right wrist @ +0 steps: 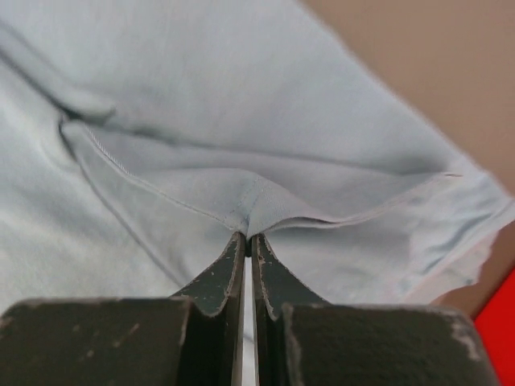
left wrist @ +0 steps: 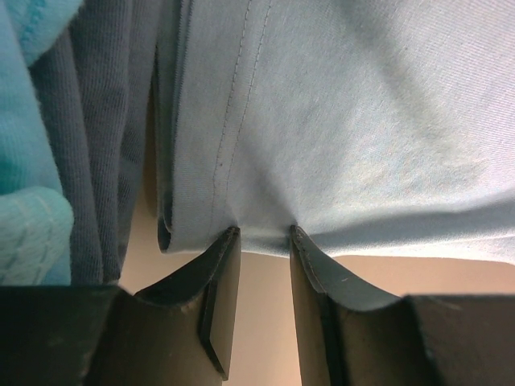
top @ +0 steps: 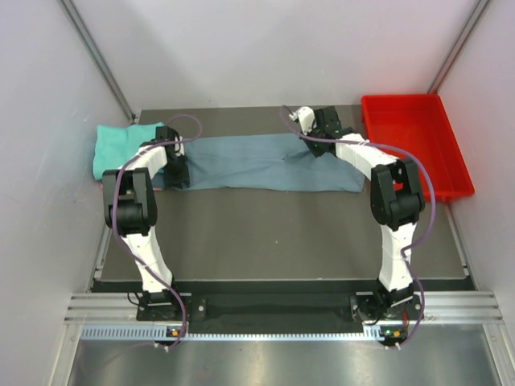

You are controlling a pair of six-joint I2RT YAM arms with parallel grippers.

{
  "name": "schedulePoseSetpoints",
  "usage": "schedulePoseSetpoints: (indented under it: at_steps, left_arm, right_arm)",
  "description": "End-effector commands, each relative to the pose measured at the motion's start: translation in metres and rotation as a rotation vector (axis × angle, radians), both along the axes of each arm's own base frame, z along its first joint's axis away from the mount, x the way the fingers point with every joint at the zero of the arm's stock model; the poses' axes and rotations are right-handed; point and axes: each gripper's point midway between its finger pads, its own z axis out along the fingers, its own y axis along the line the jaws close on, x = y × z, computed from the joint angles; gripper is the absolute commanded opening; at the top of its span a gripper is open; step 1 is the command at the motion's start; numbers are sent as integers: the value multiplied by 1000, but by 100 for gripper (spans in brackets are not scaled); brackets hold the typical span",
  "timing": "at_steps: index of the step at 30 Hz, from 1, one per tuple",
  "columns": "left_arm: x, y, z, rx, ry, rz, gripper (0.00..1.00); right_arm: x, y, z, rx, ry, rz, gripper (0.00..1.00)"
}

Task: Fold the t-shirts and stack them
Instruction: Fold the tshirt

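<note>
right jaws pinch t-shirt (right wrist: 201,96), left unclear

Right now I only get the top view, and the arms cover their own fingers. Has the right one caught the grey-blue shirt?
Observer: Yes, the right fingers are shut on a stitched hem of the grey-blue shirt, bunching it up.
Operator: And the left?
Observer: The left fingers stand apart, tips touching the shirt's folded edge; I cannot tell if they grip.
Operator: Anything near them?
Observer: A darker grey cloth shows between that edge and the teal shirt.
</note>
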Motion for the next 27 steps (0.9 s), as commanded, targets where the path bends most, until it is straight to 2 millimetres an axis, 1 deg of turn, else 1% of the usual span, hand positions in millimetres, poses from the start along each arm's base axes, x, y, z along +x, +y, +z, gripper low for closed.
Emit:
schedulePoseSetpoints:
  at_steps: [1, 2, 5, 7, 8, 9, 10, 11, 13, 14, 15, 16, 17, 19, 20, 21, 22, 23, 24, 25, 26, 27]
  left_arm:
    - [-15, 12, 1, 30, 29, 32, 36]
    - [-17, 12, 0, 30, 32, 30, 36]
    - [-18, 12, -1, 32, 34, 33, 36]
    - [-19, 12, 0, 35, 34, 29, 36]
    - [-19, 13, 2, 39, 31, 30, 36]
    - [-19, 13, 3, 39, 28, 29, 36]
    - [-20, 13, 4, 39, 28, 30, 37]
    - [-20, 13, 8, 40, 20, 29, 37]
    - [-19, 13, 15, 40, 6, 19, 40]
    - [-16, 10, 27, 33, -22, 11, 40]
    - [-15, 9, 34, 25, -34, 4, 41]
    - [-9, 5, 47, 7, -69, -6, 41]
    - [-6, 3, 63, -2, -106, -13, 42]
    - [-1, 1, 84, -5, -153, -35, 43]
    - [-1, 2, 98, 1, -185, -38, 43]
    - [-3, 2, 102, 4, -190, -44, 43]
    - [-5, 2, 105, 2, -192, -49, 48]
    - [-6, 2, 108, 1, -195, -50, 49]
    - [-8, 3, 108, 2, -191, -51, 49]
    - [-10, 2, 107, 0, -182, -52, 50]
    - [-10, 2, 105, 1, -177, -52, 50]
    - [-11, 2, 103, -1, -171, -52, 50]
  right_arm:
    - [28, 19, 35, 47, -119, 10, 0]
    - [33, 22, 38, 51, -129, 14, 0]
    - [40, 34, 39, 56, -143, 28, 0]
    - [42, 43, 39, 59, -149, 36, 0]
    - [46, 45, 41, 57, -162, 33, 3]
    - [47, 46, 42, 54, -170, 20, 11]
    - [51, 45, 47, 41, -198, -5, 33]
    - [53, 43, 55, 43, -221, -24, 41]
    - [54, 37, 69, 37, -257, -74, 50]
    - [51, 33, 85, 42, -282, -85, 51]
    - [48, 28, 92, 43, -293, -102, 51]
    - [45, 22, 102, 41, -309, -122, 53]
    - [36, 16, 119, 49, -331, -137, 54]
    - [25, 2, 135, 70, -340, -182, 58]
    - [12, -9, 146, 88, -342, -204, 58]
    - [6, -20, 146, 127, -315, -259, 59]
    - [-8, -24, 137, 147, -250, -265, 60]
    - [-23, -30, 129, 197, -189, -304, 60]
    - [-33, -34, 120, 223, -134, -317, 60]
    - [-48, -41, 105, 263, -36, -323, 60]
    - [-63, -48, 86, 292, 46, -365, 60]
    - [-71, -60, 74, 328, 102, -424, 59]
